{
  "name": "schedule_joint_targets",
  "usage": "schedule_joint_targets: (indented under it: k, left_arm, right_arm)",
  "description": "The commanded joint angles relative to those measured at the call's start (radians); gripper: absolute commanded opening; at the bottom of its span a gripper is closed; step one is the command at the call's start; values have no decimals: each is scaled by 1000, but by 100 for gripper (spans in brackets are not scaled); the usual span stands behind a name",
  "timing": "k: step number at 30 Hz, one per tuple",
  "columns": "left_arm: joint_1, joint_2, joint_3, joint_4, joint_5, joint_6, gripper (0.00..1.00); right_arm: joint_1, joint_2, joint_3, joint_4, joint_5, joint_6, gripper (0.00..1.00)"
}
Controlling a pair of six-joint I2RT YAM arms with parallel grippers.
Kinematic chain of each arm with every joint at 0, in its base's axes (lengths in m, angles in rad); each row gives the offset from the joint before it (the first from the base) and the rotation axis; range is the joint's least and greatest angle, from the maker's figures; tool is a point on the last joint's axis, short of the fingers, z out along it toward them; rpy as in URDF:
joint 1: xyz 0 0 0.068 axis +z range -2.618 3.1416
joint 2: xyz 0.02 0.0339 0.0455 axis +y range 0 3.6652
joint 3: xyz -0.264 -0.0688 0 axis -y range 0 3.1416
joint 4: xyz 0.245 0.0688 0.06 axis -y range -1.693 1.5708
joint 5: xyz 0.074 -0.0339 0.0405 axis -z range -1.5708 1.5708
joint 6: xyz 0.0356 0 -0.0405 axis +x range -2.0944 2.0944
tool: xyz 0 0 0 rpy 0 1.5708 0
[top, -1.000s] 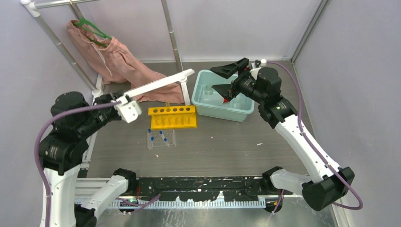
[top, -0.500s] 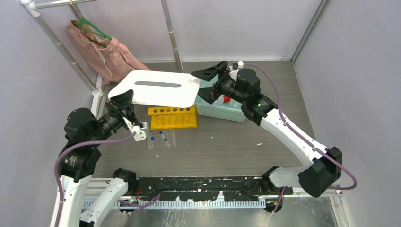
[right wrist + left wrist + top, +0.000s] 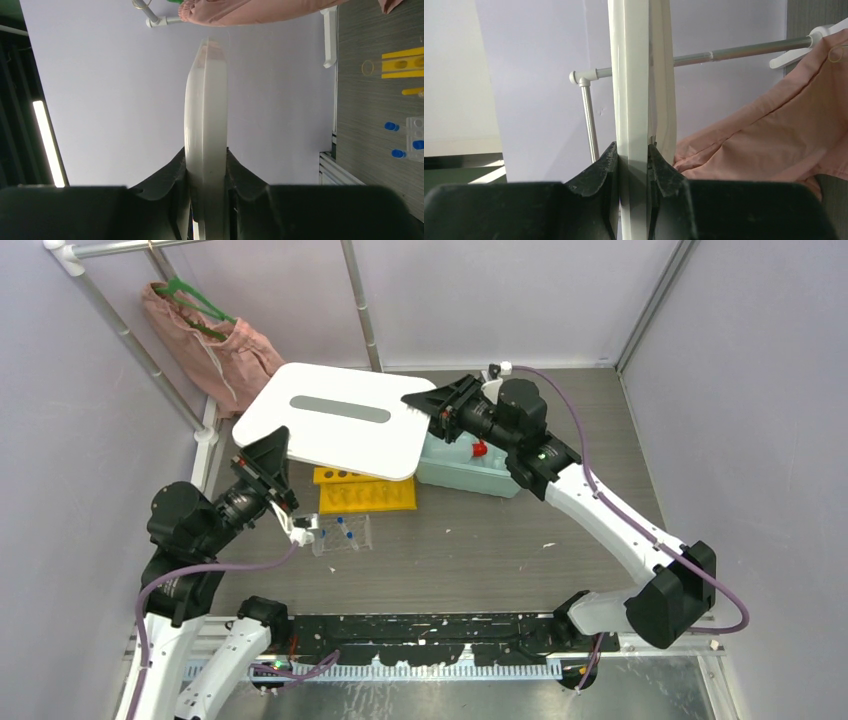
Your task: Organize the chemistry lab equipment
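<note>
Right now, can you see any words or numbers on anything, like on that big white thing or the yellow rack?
None: no words, numbers or signs can be read in any view.
The white lid shows only a plain grey strip, no writing.
The yellow tube rack and the teal bin look blank from here.

Smooth plastic lid point(image 3: 330, 430) and rack point(image 3: 380, 498), matt pink cloth point(image 3: 225, 355)

White lid point(image 3: 330, 430) with grey slot, flat, raised above grey table point(image 3: 480, 550), 11 o'clock of centre. Teal bin point(image 3: 465, 478) at lid's 3 o'clock, partly under its edge. Pink garment point(image 3: 225, 350) on green hanger point(image 3: 195, 298), far 10 o'clock, by metal rail point(image 3: 110, 248)
</note>
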Motion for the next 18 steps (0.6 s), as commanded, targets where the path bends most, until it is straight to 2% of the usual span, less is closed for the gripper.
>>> schedule_joint_targets:
  k: [1, 5, 7, 8, 9, 13, 18]
  left_arm:
    - [-3, -12, -16, 100, 63, 104, 14]
    - [-3, -33, -50, 60, 86, 125, 63]
    - [-3, -35, -58, 11, 78, 134, 77]
    - [-3, -31, -56, -31, 58, 146, 91]
    - [-3, -23, -53, -85, 33, 165, 98]
    - [-3, 38, -23, -288, -115, 174, 100]
    - [-3, 112, 41, -450, -217, 44, 100]
  right_arm:
    - [-18, -24, 52, 90, -14, -37, 5]
    - [-111, -27, 66, 129, -38, -75, 1]
    - [-192, -28, 90, 117, -62, -93, 1]
    - [-255, -28, 105, 102, -75, -113, 1]
    - [-300, -28, 120, 85, -93, -119, 1]
    - [-469, -7, 164, 51, -197, -152, 1]
    - [-615, 18, 112, 42, -322, -175, 1]
